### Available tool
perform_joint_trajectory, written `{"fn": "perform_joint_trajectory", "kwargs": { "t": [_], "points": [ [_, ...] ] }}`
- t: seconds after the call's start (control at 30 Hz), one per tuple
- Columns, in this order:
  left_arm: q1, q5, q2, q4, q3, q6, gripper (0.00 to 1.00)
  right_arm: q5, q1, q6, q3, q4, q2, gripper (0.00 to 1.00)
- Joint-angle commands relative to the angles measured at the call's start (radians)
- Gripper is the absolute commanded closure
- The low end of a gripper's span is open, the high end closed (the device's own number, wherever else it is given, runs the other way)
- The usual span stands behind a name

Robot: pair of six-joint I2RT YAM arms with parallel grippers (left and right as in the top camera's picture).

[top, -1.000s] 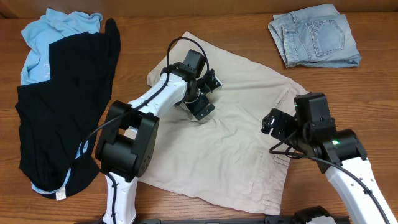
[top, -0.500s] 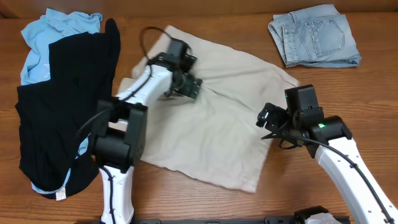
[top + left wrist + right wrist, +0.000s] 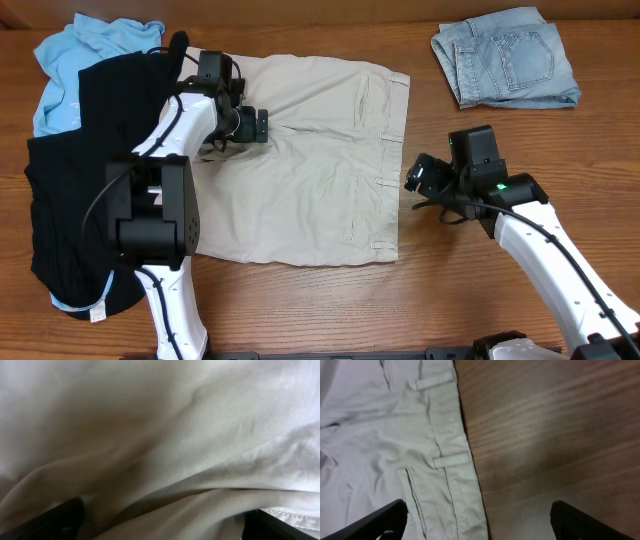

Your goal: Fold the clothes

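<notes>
From overhead, the left arm is reaching up and across the upper left part of the khaki shorts [image 3: 300, 170], its wrist bending toward their middle, and the left gripper [image 3: 255, 125] is resting on the cloth there. The right arm is stretching in from beyond the shorts' right side, with the right gripper [image 3: 415, 180] hovering just beside the waistband edge, over bare table [image 3: 500, 140]. The shorts are lying spread nearly flat, with the waistband running down their right edge. The black garment [image 3: 100, 170] is touching their left edge, and the light-blue shirt [image 3: 90, 50] is showing from under it further left. Folded jeans [image 3: 505, 55] are sitting well apart, above and to the right of the shorts. Open wood is lying along the shorts' right and lower edges. In the left wrist view, khaki cloth is filling the frame in soft folds. The dark fingers [image 3: 65, 520] are showing only at the bottom corners, spread wide, with a ridge of cloth running between them; no pinch is showing. In the right wrist view, the fingers [image 3: 385, 517] are likewise standing wide apart and holding nothing. The shorts' waistband edge with its belt loops [image 3: 452, 460] is running down between them, cloth on one side and bare wood on the other.
</notes>
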Motion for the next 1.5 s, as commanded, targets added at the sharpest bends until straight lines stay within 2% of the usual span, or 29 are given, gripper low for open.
{"fn": "perform_joint_trajectory", "kwargs": {
  "t": [0.0,0.07,0.17,0.3,0.43,0.5,0.63,0.67,0.7,0.77,0.97,1.2,1.4,1.47],
  "points": [
    [-0.033,0.033,0.126,-0.090,-0.017,-0.029,0.00,-0.016,-0.003,-0.120,0.021,0.110,0.045,0.06],
    [-0.051,0.033,0.126,-0.144,0.049,0.000,0.00,-0.061,-0.001,-0.225,0.021,0.197,0.091,0.06],
    [-0.080,0.018,0.126,-0.290,0.213,0.068,0.00,-0.081,0.000,-0.294,0.021,0.313,0.166,0.06],
    [-0.101,-0.035,0.126,-0.463,0.442,0.079,0.00,-0.150,0.000,-0.408,0.021,0.459,0.249,0.06],
    [-0.100,-0.040,0.126,-0.604,0.672,0.078,0.00,-0.182,0.000,-0.481,0.021,0.534,0.317,0.14],
    [-0.095,-0.054,0.126,-0.653,0.777,0.074,0.00,-0.182,0.000,-0.483,0.021,0.559,0.354,0.25],
    [-0.089,-0.084,0.126,-0.706,0.946,0.072,0.00,-0.237,0.000,-0.509,0.021,0.612,0.420,0.53],
    [-0.087,-0.092,0.126,-0.715,0.981,0.072,0.00,-0.248,0.001,-0.508,0.021,0.624,0.433,0.63],
    [-0.083,-0.103,0.126,-0.722,1.030,0.072,0.00,-0.249,0.007,-0.508,0.021,0.643,0.450,0.78],
    [-0.078,-0.103,0.126,-0.721,1.063,0.072,0.00,-0.249,0.019,-0.511,0.021,0.661,0.463,0.92],
    [-0.077,-0.110,0.126,-0.724,1.064,0.072,0.00,-0.249,0.040,-0.524,0.021,0.643,0.522,0.94],
    [-0.077,-0.110,0.126,-0.728,1.064,0.072,0.00,-0.191,0.016,-0.442,0.021,0.529,0.563,0.94],
    [-0.063,-0.119,0.123,-0.748,1.065,0.072,0.00,-0.146,-0.084,-0.424,0.022,0.439,0.563,0.94],
    [-0.051,-0.156,0.118,-0.762,1.065,0.072,0.00,-0.170,-0.158,-0.413,0.032,0.429,0.563,0.93]
  ]
}}
